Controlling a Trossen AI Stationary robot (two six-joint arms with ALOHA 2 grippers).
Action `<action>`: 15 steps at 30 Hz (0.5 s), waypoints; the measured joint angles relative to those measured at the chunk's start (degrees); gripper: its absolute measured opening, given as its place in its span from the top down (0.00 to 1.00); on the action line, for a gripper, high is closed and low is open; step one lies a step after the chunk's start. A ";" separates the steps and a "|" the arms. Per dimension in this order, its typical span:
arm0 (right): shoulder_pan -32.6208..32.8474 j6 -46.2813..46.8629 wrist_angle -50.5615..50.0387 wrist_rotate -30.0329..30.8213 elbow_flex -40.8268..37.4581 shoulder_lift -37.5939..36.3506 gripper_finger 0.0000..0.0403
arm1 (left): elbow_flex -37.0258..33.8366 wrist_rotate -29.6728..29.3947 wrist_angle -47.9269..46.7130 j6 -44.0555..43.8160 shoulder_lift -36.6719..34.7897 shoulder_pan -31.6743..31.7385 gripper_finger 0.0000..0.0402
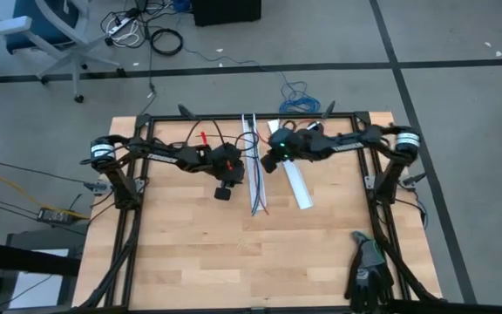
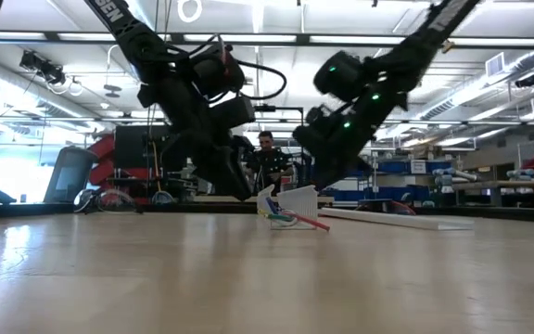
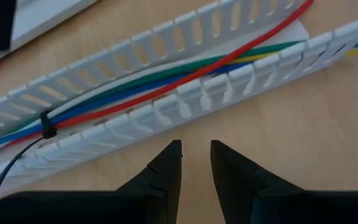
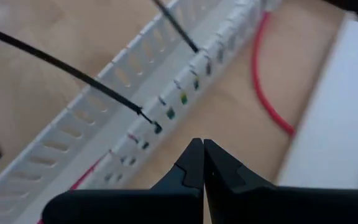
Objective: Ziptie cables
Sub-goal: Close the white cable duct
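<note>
Coloured cables (image 3: 166, 78) lie in a white slotted plastic duct (image 3: 185, 99) on the wooden table (image 1: 199, 253); left pincer (image 3: 194, 163) narrowly parted beside it, right pincer (image 4: 202, 163) closed, empty.

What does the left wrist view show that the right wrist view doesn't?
Only the left wrist view shows the cables plainly, green, blue and red, lying along the slotted white duct with a black zip tie around them, and the left gripper slightly open. Only the right wrist view shows the shut right gripper. Both show a flat white cover, the duct and wooden table.
</note>
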 joint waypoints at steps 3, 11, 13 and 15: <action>-1.27 -2.01 -1.82 -1.53 5.87 5.62 1.00 | 0.00 0.11 -0.42 -0.49 0.01 -0.19 0.77; -3.17 -8.32 -6.17 -8.17 18.20 14.79 1.00 | 0.02 1.45 6.46 -3.58 3.88 -1.38 0.77; -3.46 -10.72 -6.84 -11.35 19.23 15.58 1.00 | 0.02 1.44 9.36 -4.83 5.94 -1.30 0.77; -3.52 -14.60 -6.15 -15.95 19.52 15.83 1.00 | 0.00 1.41 13.34 -6.54 7.86 -1.52 0.77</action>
